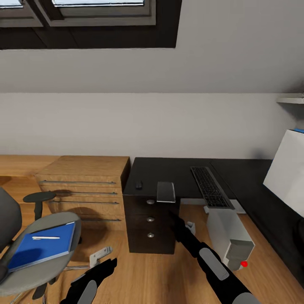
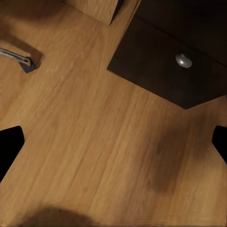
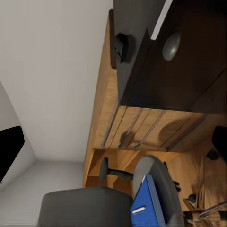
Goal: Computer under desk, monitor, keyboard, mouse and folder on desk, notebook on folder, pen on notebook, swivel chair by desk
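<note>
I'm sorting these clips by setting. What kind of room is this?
Probably a home office corner in an attic bedroom: a sloped grey wall with a skylight, a black desk carrying a keyboard, and a grey swivel chair on wood flooring.

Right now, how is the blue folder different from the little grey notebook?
The folder is bright blue and the bigger one; the notebook is dark grey, glossy and smaller. The folder lies on the swivel chair with a white pen on top; the notebook lies on the black desk with nothing on it. Both are flat rectangles.
</note>
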Available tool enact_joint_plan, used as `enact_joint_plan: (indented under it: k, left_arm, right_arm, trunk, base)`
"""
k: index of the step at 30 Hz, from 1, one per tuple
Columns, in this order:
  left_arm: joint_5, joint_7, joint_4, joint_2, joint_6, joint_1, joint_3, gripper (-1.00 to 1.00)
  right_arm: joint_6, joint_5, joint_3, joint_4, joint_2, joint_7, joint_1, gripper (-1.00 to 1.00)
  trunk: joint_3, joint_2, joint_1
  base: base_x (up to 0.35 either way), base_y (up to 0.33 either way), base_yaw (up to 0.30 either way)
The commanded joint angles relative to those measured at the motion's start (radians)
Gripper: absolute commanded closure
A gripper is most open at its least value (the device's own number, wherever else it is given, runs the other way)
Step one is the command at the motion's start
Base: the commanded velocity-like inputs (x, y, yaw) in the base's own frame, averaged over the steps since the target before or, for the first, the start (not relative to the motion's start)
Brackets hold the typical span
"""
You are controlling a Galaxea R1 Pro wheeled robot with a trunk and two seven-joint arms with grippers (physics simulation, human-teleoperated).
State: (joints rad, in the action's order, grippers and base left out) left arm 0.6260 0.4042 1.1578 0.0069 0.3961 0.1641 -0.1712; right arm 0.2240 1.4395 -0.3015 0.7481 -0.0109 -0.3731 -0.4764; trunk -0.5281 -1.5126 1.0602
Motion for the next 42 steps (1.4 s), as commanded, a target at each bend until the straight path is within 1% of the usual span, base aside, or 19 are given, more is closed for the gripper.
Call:
enact_joint_plan:
  k: [1,8,9,13,15,17,21,22,25,30,33,34,38,42]
  left_arm:
    - [0.009,0.009,0.002,0.001,0.002,0.001,-0.002,-1.0]
    - [0.012,0.009,0.001,0.001,0.003,0.0,0.001,-1.0]
    - [0.012,0.009,0.001,0.001,0.003,0.0,0.001,-1.0]
    - [0.013,0.008,0.0,0.001,0.003,0.001,0.001,-1.0]
    - [0.013,0.008,0.0,0.0,0.004,0.001,0.0,-1.0]
    - [0.013,0.008,-0.001,0.0,0.006,0.001,-0.001,-1.0]
    - [0.013,0.007,-0.015,-0.001,0.009,0.001,-0.005,-1.0]
    - [0.013,0.007,-0.026,-0.001,0.01,0.001,-0.007,-1.0]
    - [0.012,0.007,-0.044,-0.002,0.011,0.001,-0.009,-1.0]
    - [0.011,0.007,-0.09,-0.002,0.011,0.001,-0.011,-1.0]
    - [0.008,0.007,-0.118,-0.004,0.011,0.001,-0.01,-1.0]
    - [0.007,0.007,-0.134,-0.003,0.01,0.001,-0.009,-1.0]
    - [0.006,0.007,-0.18,-0.003,0.006,0.001,-0.009,-1.0]
    - [0.004,0.007,-0.247,-0.003,0.001,0.001,-0.009,-1.0]
  right_arm:
    - [0.002,0.01,-0.009,-0.002,-0.001,-0.002,-0.001,-1.0]
    - [0.002,0.01,-0.062,-0.01,0.003,-0.002,-0.001,-1.0]
    - [0.002,0.009,-0.079,-0.012,0.005,-0.003,-0.001,-1.0]
    - [0.001,0.005,-0.114,-0.02,0.007,-0.003,-0.001,-1.0]
    - [0.001,-0.004,-0.138,-0.028,0.007,-0.003,-0.001,-1.0]
    - [-0.001,-0.021,-0.167,-0.04,0.007,-0.002,-0.001,-1.0]
    - [-0.016,-0.084,-0.232,-0.084,0.006,-0.002,-0.001,-1.0]
    - [-0.031,-0.125,-0.258,-0.113,0.004,-0.002,-0.001,-1.0]
    - [-0.057,-0.194,-0.283,-0.158,0.002,-0.002,-0.001,-1.0]
    - [-0.095,-0.313,-0.301,-0.247,-0.003,-0.003,-0.001,-1.0]
    - [-0.116,-0.376,-0.305,-0.308,-0.006,-0.004,-0.001,-1.0]
    - [-0.128,-0.412,-0.307,-0.348,-0.007,-0.005,-0.001,-1.0]
    - [-0.154,-0.47,-0.309,-0.423,-0.008,-0.007,-0.001,-1.0]
    - [-0.204,-0.503,-0.31,-0.498,-0.009,-0.007,-0.001,-1.0]
  trunk:
    - [0.002,0.007,-0.005]
    - [0.024,0.056,-0.031]
    - [0.027,0.063,-0.035]
    - [0.04,0.091,-0.051]
    - [0.046,0.105,-0.058]
    - [0.052,0.119,-0.066]
    - [0.065,0.147,-0.081]
    - [0.068,0.154,-0.085]
    - [0.077,0.175,-0.097]
    - [0.093,0.21,-0.116]
    - [0.102,0.231,-0.127]
    - [0.106,0.238,-0.131]
    - [0.118,0.266,-0.146]
    - [0.131,0.294,-0.162]
  base:
    - [-0.216,-0.001,0.0]
    - [-0.097,0.0,0.0]
    - [-0.029,0.0,0.0]
    - [-0.017,0.0,0.0]
    - [-0.009,0.0,0.0]
    - [-0.005,0.0,0.0]
    - [-0.003,0.0,0.0]
    - [-0.001,0.0,0.0]
    - [0.0,0.0,0.0]
    - [0.0,0.0,0.0]
    - [0.0,0.0,0.0]
    - [0.0,0.0,0.0]
    - [0.0,0.0,0.0]
    - [0.0,0.0,0.0]
